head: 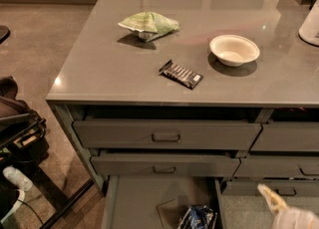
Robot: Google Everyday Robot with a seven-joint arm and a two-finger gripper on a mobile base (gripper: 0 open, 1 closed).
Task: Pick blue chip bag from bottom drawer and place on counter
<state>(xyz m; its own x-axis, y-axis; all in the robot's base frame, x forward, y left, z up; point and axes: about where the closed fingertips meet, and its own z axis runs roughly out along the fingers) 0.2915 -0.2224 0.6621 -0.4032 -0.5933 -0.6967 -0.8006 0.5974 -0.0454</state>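
Observation:
The blue chip bag [198,217] lies on the floor of the open bottom drawer [134,200], at its front right, next to a square paper scrap [169,210]. The bag's lower part is cut off by the frame edge. The grey counter [124,68] spreads above the drawers. My gripper [279,210] shows only as a pale fingertip and a bit of white arm at the bottom right corner, to the right of the drawer and the bag, apart from both.
On the counter lie a pale green bag [148,24], a black bar wrapper [181,74] and a white bowl [234,50]. A white object [311,24] stands at the right edge. Two drawers with dark handles [166,137] sit above. Dark bags [15,123] stand on the floor left.

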